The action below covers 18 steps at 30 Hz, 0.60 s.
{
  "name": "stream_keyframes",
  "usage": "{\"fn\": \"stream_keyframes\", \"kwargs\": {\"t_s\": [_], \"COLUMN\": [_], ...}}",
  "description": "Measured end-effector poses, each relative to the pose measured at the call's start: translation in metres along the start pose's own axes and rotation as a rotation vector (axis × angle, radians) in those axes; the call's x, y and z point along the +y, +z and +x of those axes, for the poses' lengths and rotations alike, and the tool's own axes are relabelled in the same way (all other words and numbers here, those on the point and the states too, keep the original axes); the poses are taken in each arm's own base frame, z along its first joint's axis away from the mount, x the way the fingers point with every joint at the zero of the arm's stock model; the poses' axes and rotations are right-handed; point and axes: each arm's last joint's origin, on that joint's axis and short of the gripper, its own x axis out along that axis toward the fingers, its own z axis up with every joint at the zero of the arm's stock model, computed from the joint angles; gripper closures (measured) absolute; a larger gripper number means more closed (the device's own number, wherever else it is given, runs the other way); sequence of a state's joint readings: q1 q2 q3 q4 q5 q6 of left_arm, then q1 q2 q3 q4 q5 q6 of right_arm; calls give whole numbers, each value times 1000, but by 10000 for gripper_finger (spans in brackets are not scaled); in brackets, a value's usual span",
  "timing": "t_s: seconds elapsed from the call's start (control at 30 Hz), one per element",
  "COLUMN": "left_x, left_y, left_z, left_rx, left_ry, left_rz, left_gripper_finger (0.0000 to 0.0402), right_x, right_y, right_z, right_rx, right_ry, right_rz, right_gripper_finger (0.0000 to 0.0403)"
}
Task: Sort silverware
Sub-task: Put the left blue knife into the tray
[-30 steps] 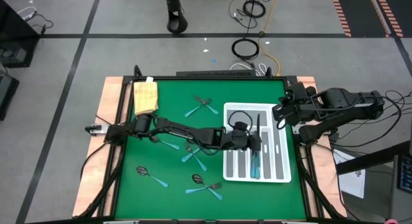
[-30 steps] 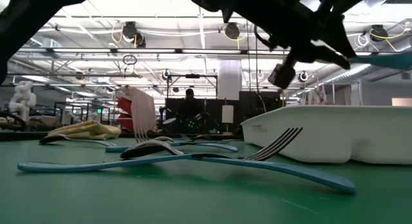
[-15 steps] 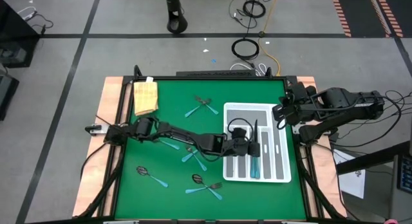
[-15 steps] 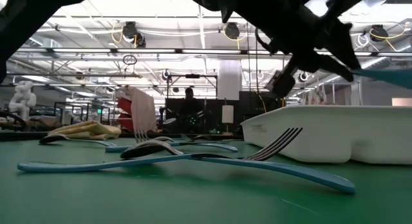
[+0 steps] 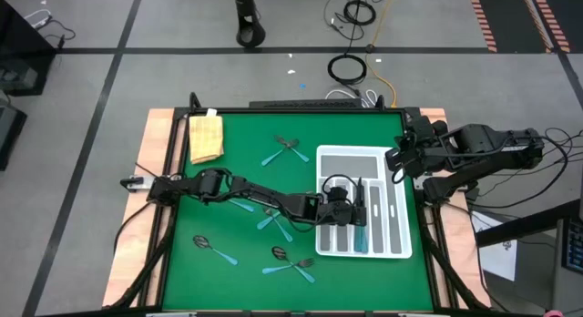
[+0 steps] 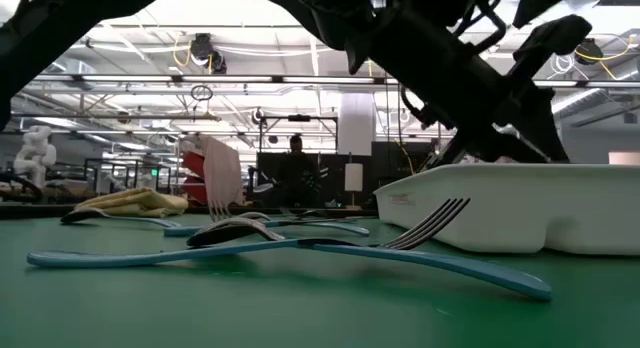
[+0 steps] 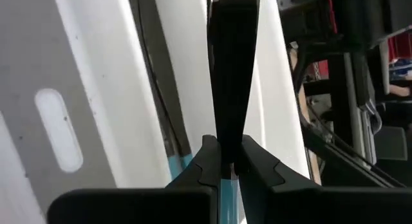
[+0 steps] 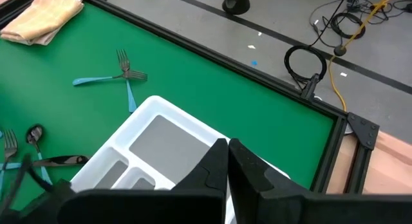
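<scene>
The left gripper (image 5: 357,208) is reaching across the desk (image 5: 246,253) and hanging low over the white tray (image 5: 397,253), its fingers pinched closed on the teal handle of a knife (image 7: 222,185). In the left wrist view that handle is showing between the closed fingers, with the long dark blade running straight ahead, parallel to the tray's dividers. The knife's long axis is lying along a slot, directly below the gripper, so the coming move looks like a straight lowering and release. Other silverware is lying loose on the green mat, including crossed forks (image 5: 285,150), a spoon (image 5: 211,248) and a fork (image 5: 293,265). The right gripper (image 5: 393,162) is waiting with closed fingers at the tray's far right corner, well apart from the loose pieces.
</scene>
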<state>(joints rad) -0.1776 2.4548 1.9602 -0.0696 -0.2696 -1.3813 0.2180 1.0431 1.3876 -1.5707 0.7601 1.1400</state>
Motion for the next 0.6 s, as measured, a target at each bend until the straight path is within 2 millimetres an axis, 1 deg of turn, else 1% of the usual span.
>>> {"fn": "stream_keyframes", "kwargs": {"t_s": [0.27, 0.4, 0.6], "left_x": [11, 13, 12], "left_y": [-6, -6, -5], "left_z": [9, 9, 10], "left_rx": [49, 76, 86], "left_ry": [15, 28, 21], "left_rz": [-22, -53, -49], "left_gripper_finger": [373, 373, 368], "right_x": [0, 0, 0], "right_y": [0, 0, 0], "right_z": [0, 0, 0], "right_rx": [-1, 0, -1], "right_ry": [-1, 0, 1], "right_rz": [-14, -19, -23], "right_gripper_finger": [403, 403, 403]}}
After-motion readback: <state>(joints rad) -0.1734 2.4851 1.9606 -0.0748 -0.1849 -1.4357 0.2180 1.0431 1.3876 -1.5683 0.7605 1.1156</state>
